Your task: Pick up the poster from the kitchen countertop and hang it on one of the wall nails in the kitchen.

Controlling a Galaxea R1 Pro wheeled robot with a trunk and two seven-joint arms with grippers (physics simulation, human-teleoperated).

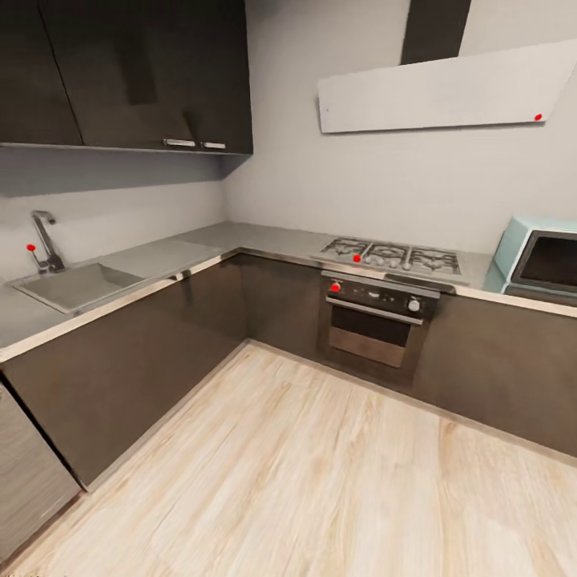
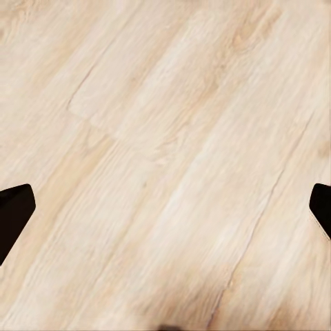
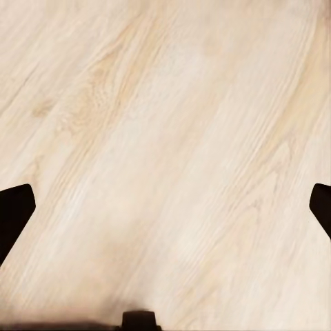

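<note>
- Kitchen countertop (image 1: 240, 238), table, 10 to 2 o'clock: sink, hob; poster perhaps elsewhere.
- My left gripper (image 2: 165, 207), right gripper (image 3: 165, 207): both released, empty, floor-facing for travel.

I see a light-grey L-shaped kitchen countertop (image 1: 232, 239) crossing mid-frame over dark cabinets. Its sink (image 1: 76, 286) and tap (image 1: 46, 239) sit at left, a gas hob (image 1: 393, 256) right of centre, and a pale-blue microwave (image 1: 535, 260) at the right edge.
</note>
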